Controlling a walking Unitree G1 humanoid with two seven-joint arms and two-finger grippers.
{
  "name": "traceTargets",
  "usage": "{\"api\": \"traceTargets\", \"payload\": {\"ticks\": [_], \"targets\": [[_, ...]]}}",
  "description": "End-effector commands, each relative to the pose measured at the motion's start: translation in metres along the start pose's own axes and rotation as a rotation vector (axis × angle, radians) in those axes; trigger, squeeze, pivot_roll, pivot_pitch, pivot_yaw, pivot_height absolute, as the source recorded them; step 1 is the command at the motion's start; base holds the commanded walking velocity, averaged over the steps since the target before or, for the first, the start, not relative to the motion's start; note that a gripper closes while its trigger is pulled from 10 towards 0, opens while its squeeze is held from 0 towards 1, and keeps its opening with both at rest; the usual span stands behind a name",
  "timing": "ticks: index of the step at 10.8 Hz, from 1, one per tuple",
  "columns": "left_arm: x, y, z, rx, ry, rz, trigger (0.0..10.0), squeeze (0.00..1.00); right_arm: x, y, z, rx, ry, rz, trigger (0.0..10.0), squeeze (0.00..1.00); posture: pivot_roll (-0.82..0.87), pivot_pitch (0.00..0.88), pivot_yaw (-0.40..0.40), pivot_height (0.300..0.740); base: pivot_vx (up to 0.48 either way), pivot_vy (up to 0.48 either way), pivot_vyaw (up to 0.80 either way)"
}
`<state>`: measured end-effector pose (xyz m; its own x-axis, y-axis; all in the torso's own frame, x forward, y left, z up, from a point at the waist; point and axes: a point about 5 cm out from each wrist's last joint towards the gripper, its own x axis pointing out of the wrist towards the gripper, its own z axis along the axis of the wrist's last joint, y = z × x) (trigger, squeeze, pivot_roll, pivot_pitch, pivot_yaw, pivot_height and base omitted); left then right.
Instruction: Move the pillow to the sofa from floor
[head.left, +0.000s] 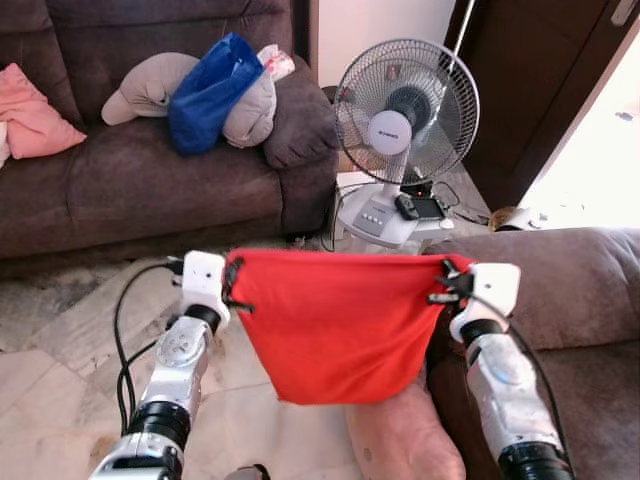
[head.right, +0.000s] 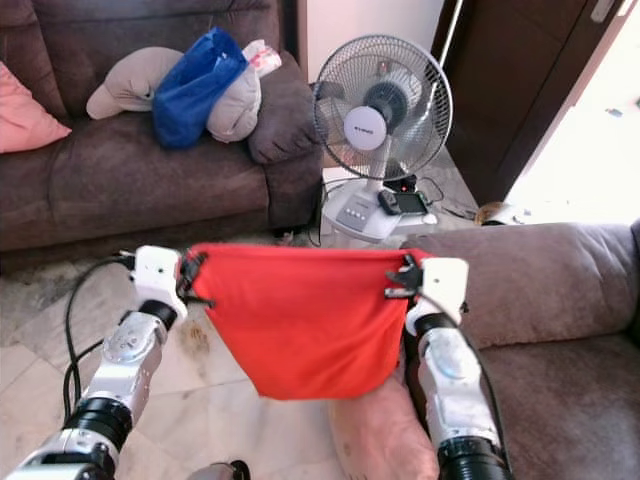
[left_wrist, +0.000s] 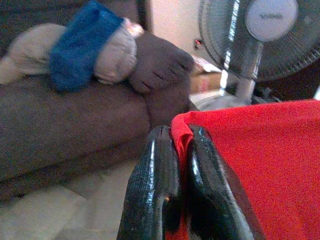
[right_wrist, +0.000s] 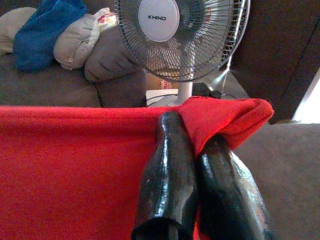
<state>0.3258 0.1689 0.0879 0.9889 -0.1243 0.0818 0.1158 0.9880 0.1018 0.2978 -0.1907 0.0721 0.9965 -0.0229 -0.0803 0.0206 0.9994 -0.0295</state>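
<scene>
The left tool (head.left: 232, 290) is clamped on one top corner of the red pillow (head.left: 335, 325), its two black fingers (left_wrist: 155, 200) pressed together with a fold of red cloth between them. The right tool (head.left: 447, 283) pinches the opposite top corner the same way. Between them the pillow hangs stretched and limp in front of the robot, lifted clear of the tiled floor (head.left: 60, 350). Beyond it stand a white fan (head.left: 405, 110) and a brown sofa (head.left: 140, 180) carrying a pink cushion (head.left: 35, 115) and a heap of grey and blue bedding (head.left: 205, 90). A second sofa's arm (head.left: 560, 275) sits just beside the right tool. So the pickup looks done; carrying the pillow over a seat and letting go is what remains.
</scene>
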Motion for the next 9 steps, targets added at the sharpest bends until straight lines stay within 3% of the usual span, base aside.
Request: {"api": "traceTargets", "payload": {"ticks": [1, 2, 4, 5, 6, 9], "targets": [[-0.001, 0.018, 0.022, 0.055, -0.128, 0.133, 10.0, 0.00, -0.007, -0.019, -0.005, -0.070, -0.004, -0.112, 10.0, 0.00, 0.01, 0.000, -0.019, 0.740, 0.000, 0.000, 0.00], [-0.003, 0.013, 0.023, 0.091, -0.137, 0.128, 10.0, 0.00, -0.008, -0.014, -0.008, -0.133, -0.004, -0.081, 10.0, 0.00, 0.00, 0.000, -0.018, 0.740, 0.000, 0.000, 0.00], [-0.011, -0.003, 0.023, 0.145, -0.157, 0.096, 10.0, 0.00, -0.010, 0.005, -0.020, -0.174, 0.034, 0.024, 10.0, 0.00, 0.01, 0.000, -0.020, 0.740, 0.000, 0.000, 0.00], [-0.013, -0.011, 0.023, 0.144, -0.162, 0.083, 10.0, 0.00, -0.009, 0.005, -0.021, -0.224, 0.039, 0.046, 10.0, 0.00, 0.02, 0.000, -0.023, 0.740, 0.000, 0.000, 0.00], [-0.015, -0.017, 0.026, 0.186, -0.174, 0.049, 10.0, 0.00, -0.005, 0.001, -0.016, -0.212, 0.000, 0.030, 10.0, 0.00, 0.02, 0.000, -0.022, 0.740, 0.000, 0.000, 0.00], [-0.018, -0.004, 0.028, 0.207, -0.170, 0.101, 10.0, 0.00, -0.003, 0.011, -0.005, -0.146, -0.075, 0.078, 10.0, 0.00, 0.03, 0.000, -0.027, 0.740, 0.000, 0.000, 0.00]]}}
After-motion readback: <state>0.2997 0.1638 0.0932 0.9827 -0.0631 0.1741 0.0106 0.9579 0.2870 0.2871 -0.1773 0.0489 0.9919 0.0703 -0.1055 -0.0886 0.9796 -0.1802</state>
